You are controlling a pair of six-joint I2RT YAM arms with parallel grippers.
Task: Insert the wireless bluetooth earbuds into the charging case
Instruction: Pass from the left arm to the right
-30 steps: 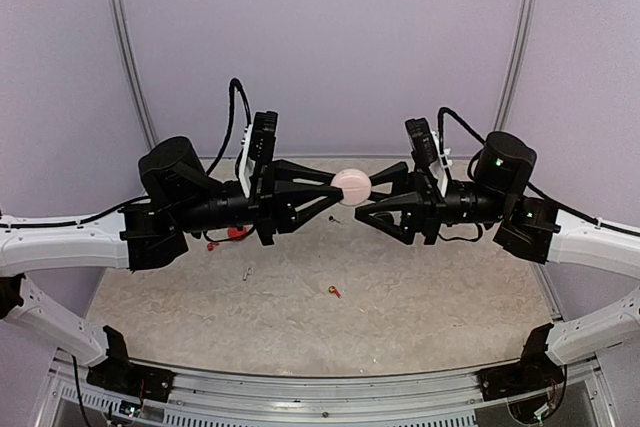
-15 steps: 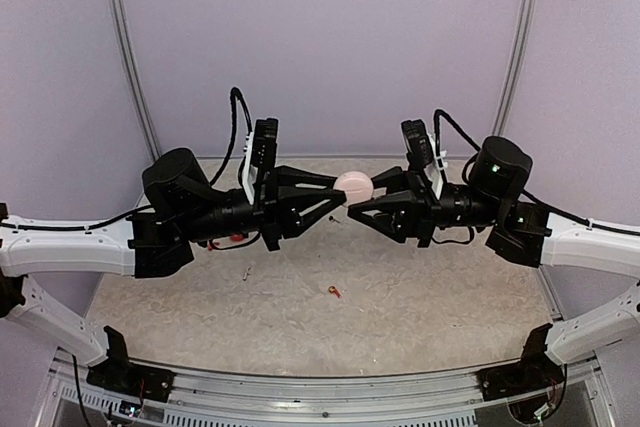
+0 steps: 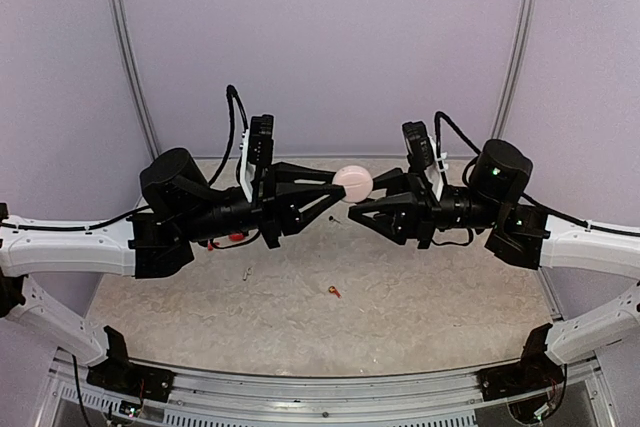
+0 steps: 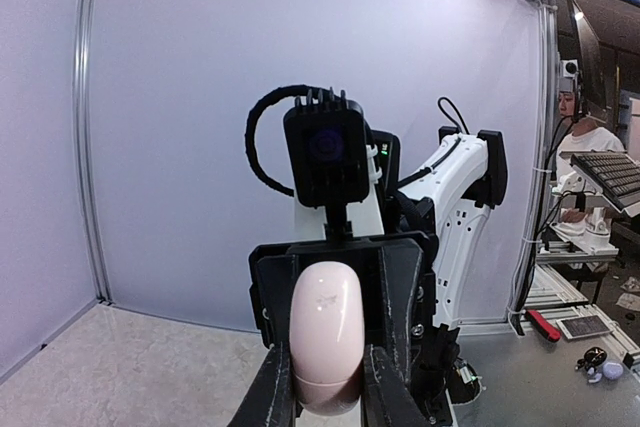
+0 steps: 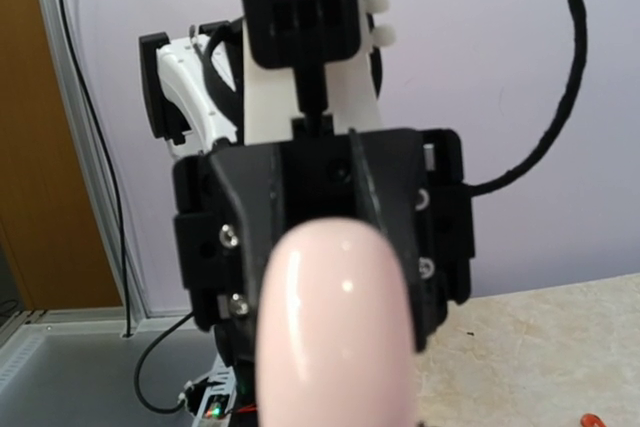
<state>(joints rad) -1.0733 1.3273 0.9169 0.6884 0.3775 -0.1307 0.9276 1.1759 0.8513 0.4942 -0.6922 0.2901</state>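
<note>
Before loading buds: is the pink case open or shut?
Shut. The pink case shows only a thin closed seam, no lid raised, in the left gripper.

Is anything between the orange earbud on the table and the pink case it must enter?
No object lies between them, but the pink case is up in the air in the left gripper and looks shut; the orange earbud lies on the table below.

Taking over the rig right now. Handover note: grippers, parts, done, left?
Left gripper: shut on the pink charging case, held in the air between the arms.
Right gripper: at the case's far side, grip unclear.
Case looks closed.
Earbuds: a red-orange bud and a pale bud lie loose on the table.
Done: case is up.
Left: open it and seat the buds.
</note>
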